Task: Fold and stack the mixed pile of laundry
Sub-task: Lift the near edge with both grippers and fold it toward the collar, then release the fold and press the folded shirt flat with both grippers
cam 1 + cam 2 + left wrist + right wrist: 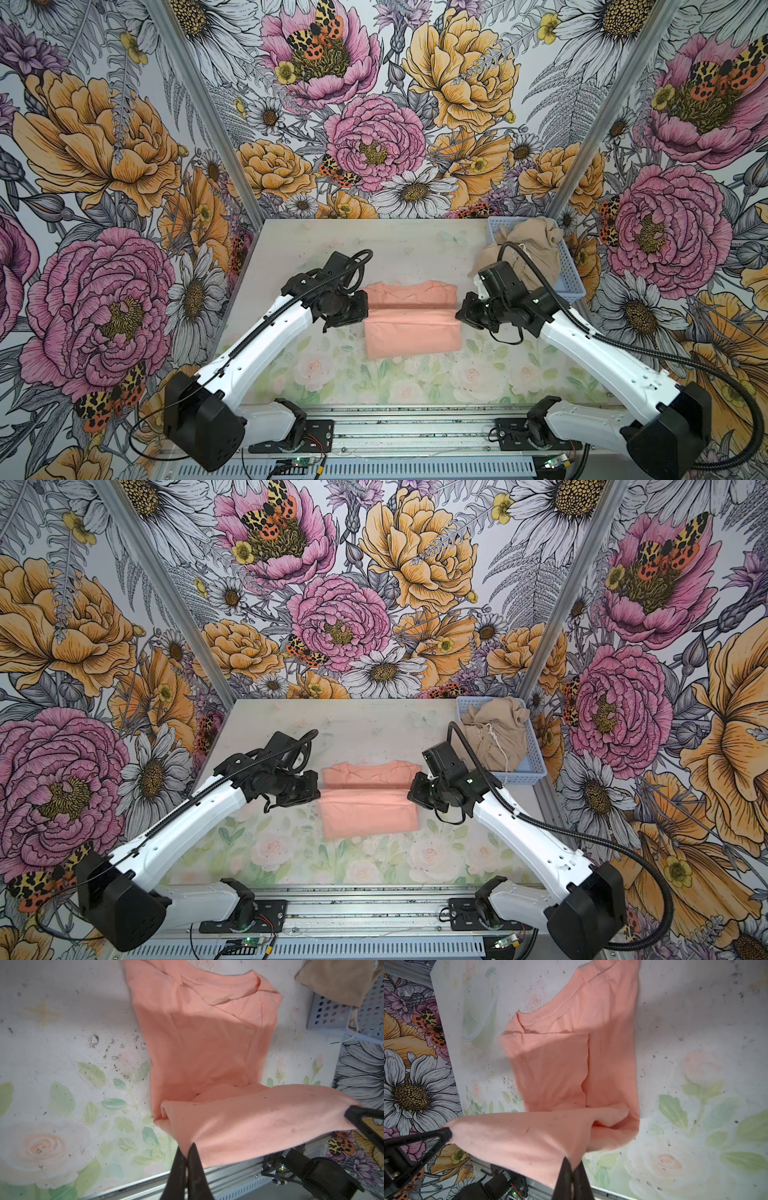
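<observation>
The peach T-shirt (pixel 411 328) lies in the middle of the table (pixel 332 249), sleeves tucked in and collar toward the far side. Its lower half is lifted between the two arms. The left jaws are pinched shut on one hem corner and the right jaws on the other, each holding only a thin bite of cloth.

A corner could slip out mid-fold and drop the flap crooked. If the arms travel unevenly, the hem would likely land skewed. Pulling too taut might drag the shirt or open a tucked sleeve.

The beige shorts (pixel 494 733) spill over the edge of the blue basket (pixel 536 766) close behind the right arm, where the cable might snag them.
</observation>
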`<state>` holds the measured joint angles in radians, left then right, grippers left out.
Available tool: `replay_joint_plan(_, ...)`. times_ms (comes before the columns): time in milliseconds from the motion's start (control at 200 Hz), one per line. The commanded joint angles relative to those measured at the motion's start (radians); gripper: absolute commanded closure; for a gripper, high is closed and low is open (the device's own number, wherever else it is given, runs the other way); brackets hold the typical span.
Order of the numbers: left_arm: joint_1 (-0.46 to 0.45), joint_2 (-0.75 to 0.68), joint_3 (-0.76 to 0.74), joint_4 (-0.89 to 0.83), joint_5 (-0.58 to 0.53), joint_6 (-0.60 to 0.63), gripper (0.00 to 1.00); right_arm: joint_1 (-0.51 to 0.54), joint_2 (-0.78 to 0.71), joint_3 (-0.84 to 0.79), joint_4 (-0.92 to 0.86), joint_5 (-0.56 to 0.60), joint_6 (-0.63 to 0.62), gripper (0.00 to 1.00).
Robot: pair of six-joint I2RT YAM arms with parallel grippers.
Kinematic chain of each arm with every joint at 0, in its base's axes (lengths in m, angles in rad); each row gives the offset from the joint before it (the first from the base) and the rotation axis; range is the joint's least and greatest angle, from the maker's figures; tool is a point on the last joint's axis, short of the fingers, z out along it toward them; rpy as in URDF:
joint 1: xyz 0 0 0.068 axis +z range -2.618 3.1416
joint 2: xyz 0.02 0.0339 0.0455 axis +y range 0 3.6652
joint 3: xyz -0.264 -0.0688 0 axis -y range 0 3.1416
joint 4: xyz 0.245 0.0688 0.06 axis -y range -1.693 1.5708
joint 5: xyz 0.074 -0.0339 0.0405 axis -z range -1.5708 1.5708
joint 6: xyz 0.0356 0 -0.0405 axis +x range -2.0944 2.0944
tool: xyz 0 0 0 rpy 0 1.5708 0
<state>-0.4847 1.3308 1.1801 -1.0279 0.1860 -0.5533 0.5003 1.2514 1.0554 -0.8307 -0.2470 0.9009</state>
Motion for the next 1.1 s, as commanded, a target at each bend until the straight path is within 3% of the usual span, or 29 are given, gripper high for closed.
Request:
replay_joint_plan(0, 0.048, 0.096, 0.07, 0.063, 0.046, 0.114, 1.0, -0.046, 0.118, 0.084, 0.079, -0.063, -0.118, 1.0)
replay_joint_plan(255, 0.1, 0.36, 0.208, 0.095, 0.058, 0.18, 1.0, -0.148, 0.371, 0.194, 0.136, -0.119, -0.216, 1.0)
replay_joint_plan(765, 0.162, 0.651, 0.399, 0.116, 0.059, 0.242, 1.0, -0.197, 0.657, 0.342, 0.202, -0.121, -0.247, 1.0)
replay_joint_plan(826, 0.163, 0.663, 0.412, 0.116, 0.046, 0.24, 0.79, -0.2, 0.664, 0.344, 0.204, -0.108, -0.246, 1.0)
replay_joint_plan(951, 0.173, 0.636, 0.414, 0.116, 0.008, 0.229, 0.6, -0.202, 0.634, 0.342, 0.209, -0.074, -0.245, 0.74)
replay_joint_plan(1026, 0.179, 0.591, 0.398, 0.117, -0.03, 0.215, 0.48, -0.2, 0.594, 0.334, 0.209, -0.059, -0.241, 0.66)
replay_joint_plan(1096, 0.177, 0.539, 0.374, 0.116, -0.045, 0.203, 0.45, -0.19, 0.55, 0.315, 0.208, -0.06, -0.234, 0.63)
